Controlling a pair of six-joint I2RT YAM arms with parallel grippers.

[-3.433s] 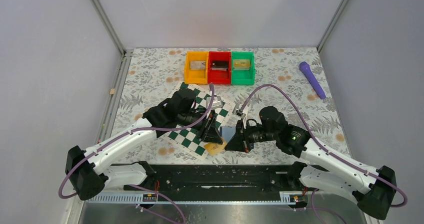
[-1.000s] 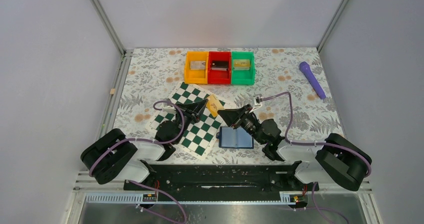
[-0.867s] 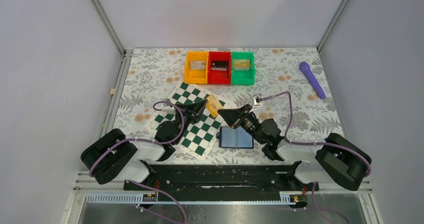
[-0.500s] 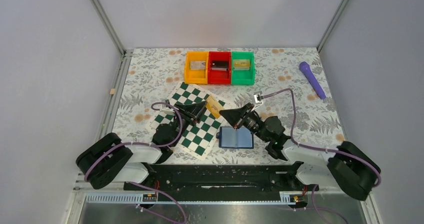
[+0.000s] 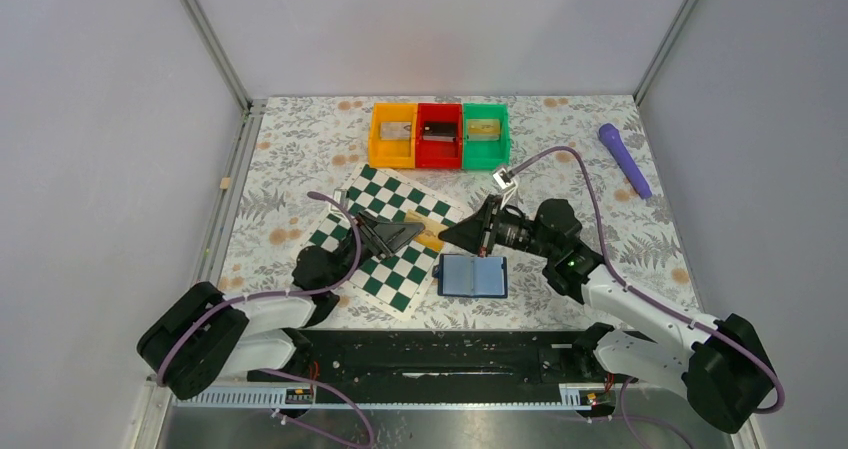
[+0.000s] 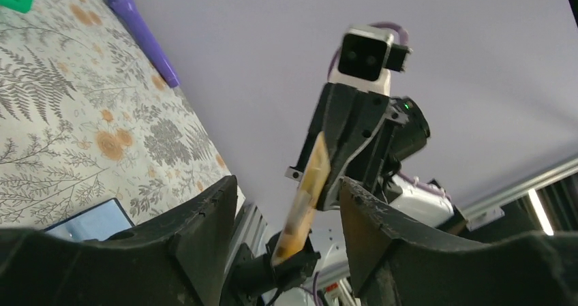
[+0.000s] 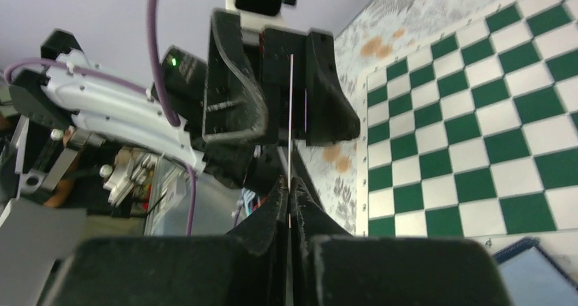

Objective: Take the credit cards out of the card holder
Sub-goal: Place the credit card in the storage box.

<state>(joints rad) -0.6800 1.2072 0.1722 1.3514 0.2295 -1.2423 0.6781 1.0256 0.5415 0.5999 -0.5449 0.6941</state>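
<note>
Item: one tan-gold credit card (image 5: 430, 237), over the chessboard's (image 5: 385, 259) right edge, which I see pinched in the right gripper (image 5: 449, 236), its free end between the left gripper's (image 5: 408, 233) spread fingers; blue card holder (image 5: 473, 276) open flat on the worktop, beside the chessboard's right edge.

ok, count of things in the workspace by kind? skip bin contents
bins: 3 (orange bin, red bin, green bin)
chessboard mat: 1
card holder: 1
credit card: 1, pinched in the right hand
purple microphone: 1
small tan block: 1
total: 8
</note>
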